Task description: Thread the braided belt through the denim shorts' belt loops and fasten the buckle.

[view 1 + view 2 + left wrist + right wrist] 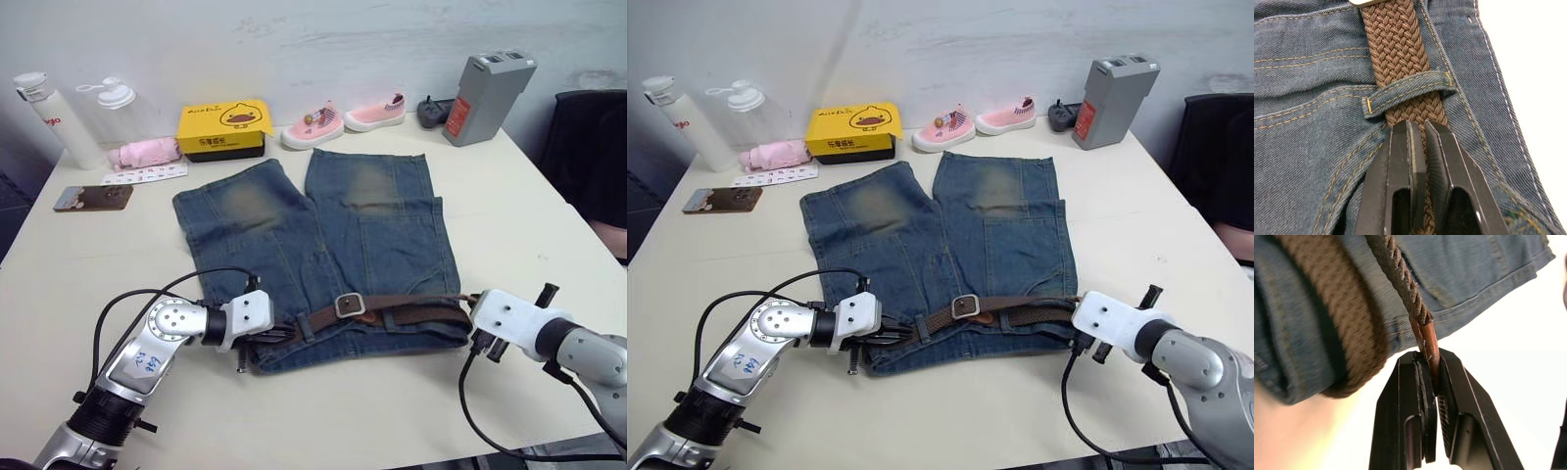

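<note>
Setting: cream tabletop against a pale wall, with a yellow box, a pair of pink child's shoes, a white bottle, a clear bottle and a grey battery pack lined along the far edge.
Shorts: blue denim shorts with faded tan patches lie flat at the table's centre, waistband toward the robot, legs pointing to the wall.
Belt: long brown braided belt runs along the waistband, touching it; the silver rectangular buckle sits near the middle of the waist.
Loops: in the left wrist view the strap passes under one narrow denim belt loop; how many other loops are threaded cannot be told.
Left claw: left gripper, at the waistband's left end, pinches the braid edge-on just short of that loop.
Right claw: right gripper, just off the waistband's right end, is closed on the belt's smooth reddish-brown tip.
Progress: threading appears well advanced, judging by the belt lying along the whole waist; the tip is already through the buckle, so fastening is under way.
</note>
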